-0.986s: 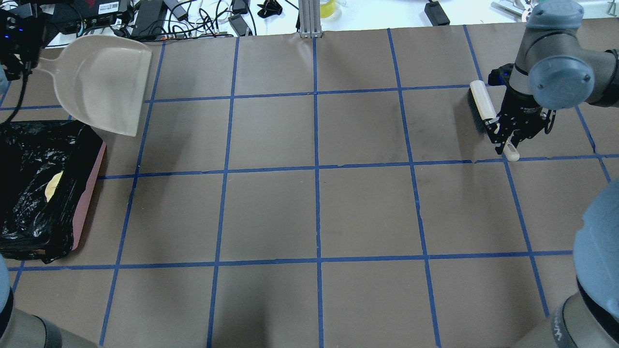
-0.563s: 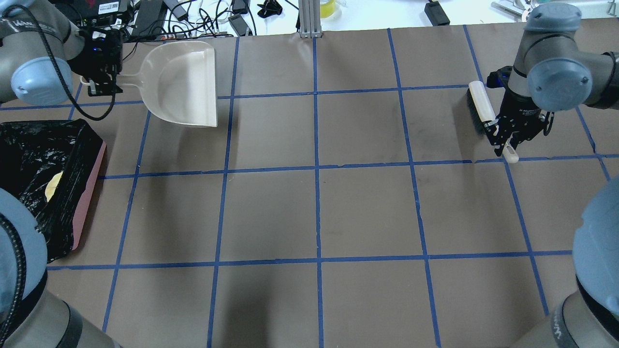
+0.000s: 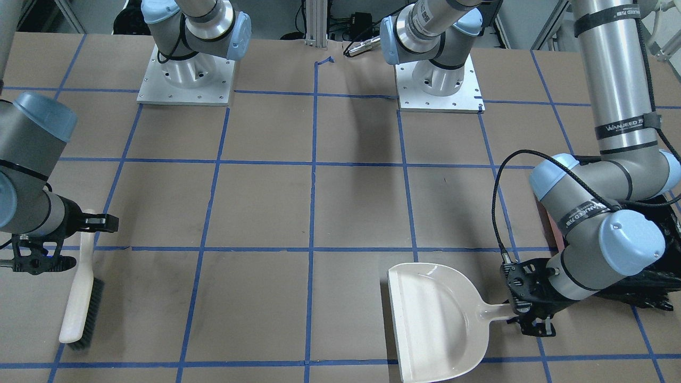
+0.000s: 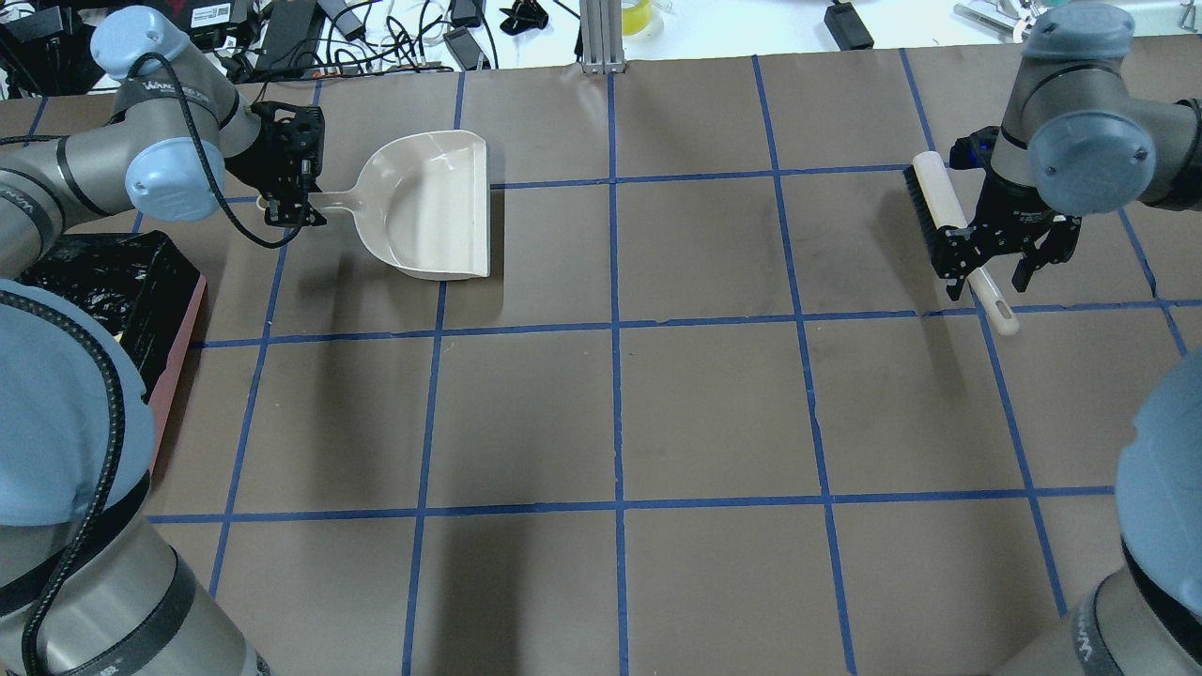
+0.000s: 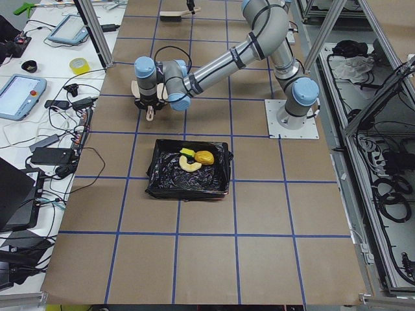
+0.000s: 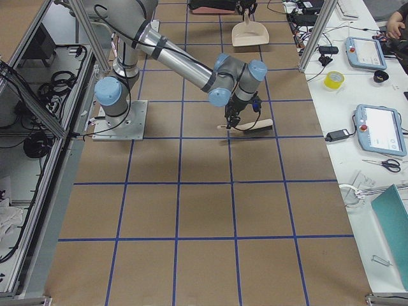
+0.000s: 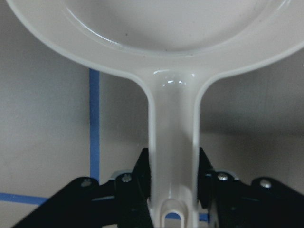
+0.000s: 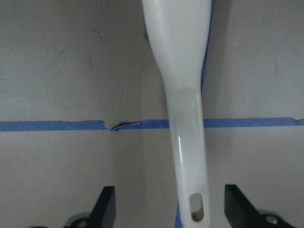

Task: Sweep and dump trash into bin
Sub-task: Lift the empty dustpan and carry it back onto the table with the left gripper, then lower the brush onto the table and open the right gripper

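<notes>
The bin [image 5: 188,188] is a pink box lined with a black bag. In it lie the trash pieces: a golden-brown lump [image 5: 205,157], a tan crescent [image 5: 190,164] and a yellow-green wedge [image 5: 187,151]. In the overhead view my left arm hides most of the bin [image 4: 178,310] and all of the trash. My left gripper [image 4: 293,202] is shut on the handle of the beige dustpan [image 4: 432,207], which sits low at the far left, empty. My right gripper [image 4: 991,272] is open, its jaws astride the handle of the white brush [image 4: 939,202] without touching it.
Cables, power bricks and a tape roll [image 4: 637,14] lie on the white bench beyond the table's far edge. An aluminium post [image 4: 601,38] stands at the far middle. The brown table [image 4: 610,413] has a blue tape grid.
My left arm has carried the dustpan rightward from above the bin and levelled it out over the table. My right gripper has opened and let go of the brush handle.
</notes>
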`<action>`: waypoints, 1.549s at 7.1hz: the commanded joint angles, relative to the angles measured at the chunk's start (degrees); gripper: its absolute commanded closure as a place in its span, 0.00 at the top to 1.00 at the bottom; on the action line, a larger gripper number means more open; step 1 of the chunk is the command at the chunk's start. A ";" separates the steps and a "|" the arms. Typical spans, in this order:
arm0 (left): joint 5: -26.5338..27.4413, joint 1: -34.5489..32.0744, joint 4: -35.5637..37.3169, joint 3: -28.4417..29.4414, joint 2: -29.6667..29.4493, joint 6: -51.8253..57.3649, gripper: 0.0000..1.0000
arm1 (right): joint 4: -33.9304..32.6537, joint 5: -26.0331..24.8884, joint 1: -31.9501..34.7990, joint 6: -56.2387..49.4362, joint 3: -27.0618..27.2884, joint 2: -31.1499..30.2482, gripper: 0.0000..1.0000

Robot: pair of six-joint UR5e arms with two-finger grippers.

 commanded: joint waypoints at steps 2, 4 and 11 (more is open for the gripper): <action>2.19 -1.44 -3.03 -0.37 -0.09 0.14 0.00 | -0.15 0.22 -0.48 0.06 -0.44 -0.22 0.92; 4.55 -1.53 -3.48 -0.72 0.09 0.41 0.00 | -0.59 1.01 -0.31 0.59 -1.75 -3.54 1.00; 5.87 -7.73 -12.59 -0.98 11.21 -21.82 0.77 | 8.94 8.03 15.49 18.87 -10.72 -15.23 1.00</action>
